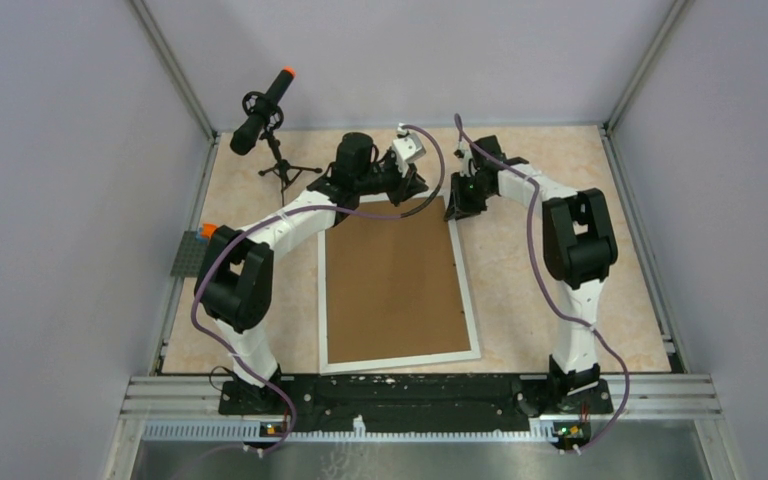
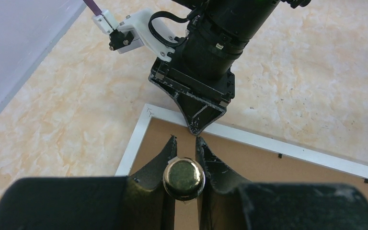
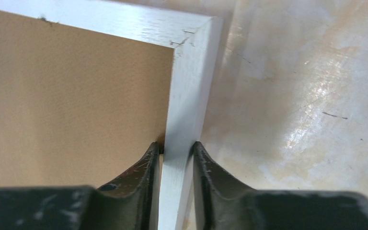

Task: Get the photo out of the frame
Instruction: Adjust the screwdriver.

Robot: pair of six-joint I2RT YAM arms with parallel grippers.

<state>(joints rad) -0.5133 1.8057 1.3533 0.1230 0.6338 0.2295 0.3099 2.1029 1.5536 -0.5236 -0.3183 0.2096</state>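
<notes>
The white frame [image 1: 470, 300] lies face down on the table, its brown backing board [image 1: 395, 280] facing up. The photo is hidden beneath the board. At the frame's far edge, my left gripper [image 2: 186, 140] is shut on a round brass knob [image 2: 184, 178] that stands over the board [image 2: 268, 172]. My right gripper [image 3: 176, 146] straddles the frame's right border [image 3: 191, 72] just below the far right corner, one finger on the board side and one on the table side, both against the white strip. In the left wrist view the right gripper [image 2: 195, 128] points down at the frame's far rail.
A black microphone with an orange tip on a small tripod [image 1: 265, 115] stands at the far left. A grey studded plate [image 1: 188, 255] sits at the table's left edge. Small black clips [image 2: 280, 155] dot the frame's inner edge. Walls enclose the table on three sides.
</notes>
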